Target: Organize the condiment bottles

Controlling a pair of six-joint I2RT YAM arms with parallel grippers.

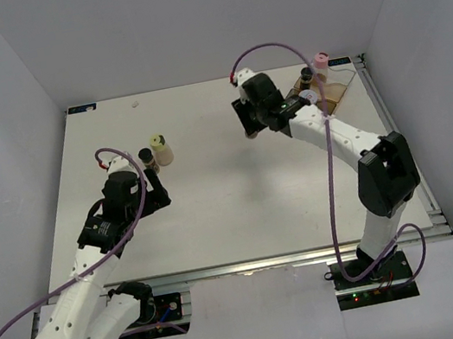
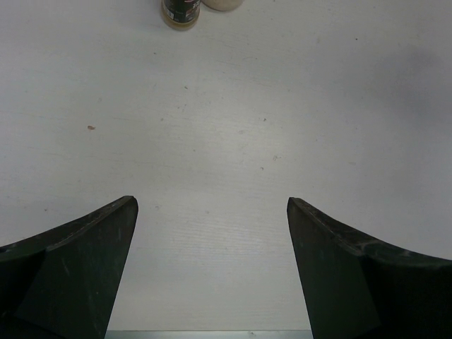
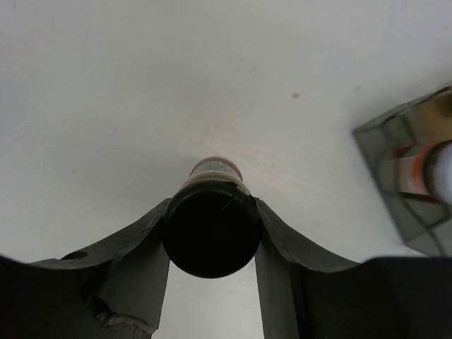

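While right pincer (image 3: 213, 212) clamps one bottle (image 3: 212, 240) — dark jar (image 1: 146, 158), cream jar (image 1: 162, 153) pair leftward.

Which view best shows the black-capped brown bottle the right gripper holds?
Right wrist: the black-capped brown bottle sits central, clamped in the right gripper. Top external mostly hides it under that gripper; left wrist lacks it.

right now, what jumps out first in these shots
The right gripper, near the amber tray, is clamped on a black-capped bottle. The left gripper hangs open, short of a dark bottle and a cream bottle standing side by side on the table's left half.
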